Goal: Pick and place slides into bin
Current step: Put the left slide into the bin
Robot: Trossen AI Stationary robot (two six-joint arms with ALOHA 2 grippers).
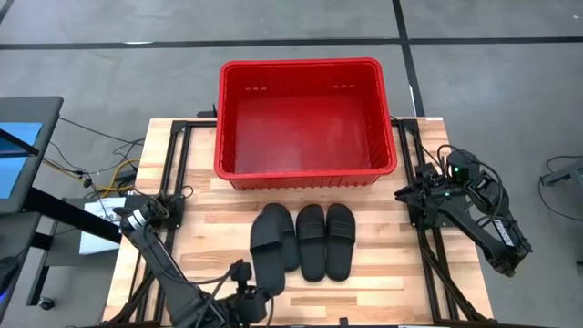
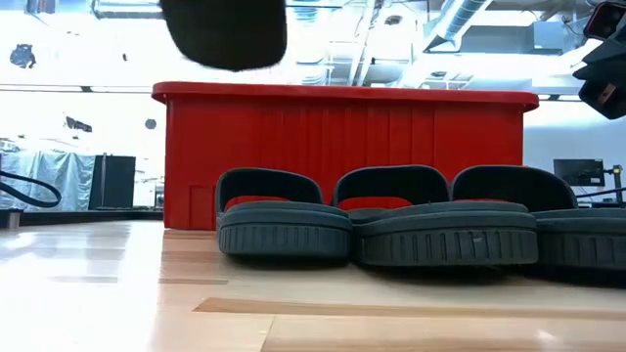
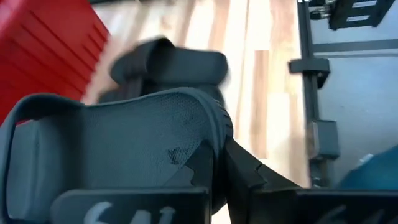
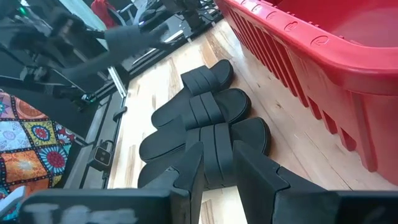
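My left gripper point(image 1: 253, 290), near the table's front edge, is shut on one black slide point(image 1: 271, 251), which it holds up in the air. In the low view that slide point(image 2: 225, 34) hangs higher than the rim of the red bin point(image 2: 342, 147). Three more black slides point(image 1: 311, 241) point(image 1: 340, 239) point(image 1: 290, 235) lie side by side on their soles in front of the bin point(image 1: 310, 66); the lifted slide partly covers the leftmost. My right gripper point(image 1: 407, 194) waits open at the table's right edge, with nothing between its fingers point(image 4: 261, 180). My left gripper holds the lifted slide by its near end point(image 1: 266, 284), coming from the table's near side and slanting down. One finger point(image 3: 249, 180) lies against the slide's outer edge point(image 3: 217, 134); the other lies on top of its footbed. The slide is clear of the table and stretches away toward the bin.
Black metal rails point(image 1: 428, 264) run along the left and right sides of the wooden tabletop point(image 1: 383, 264). Bare wood shows to the left and right of the lying slides. The bin's inside point(image 1: 305, 132) shows only its red floor.
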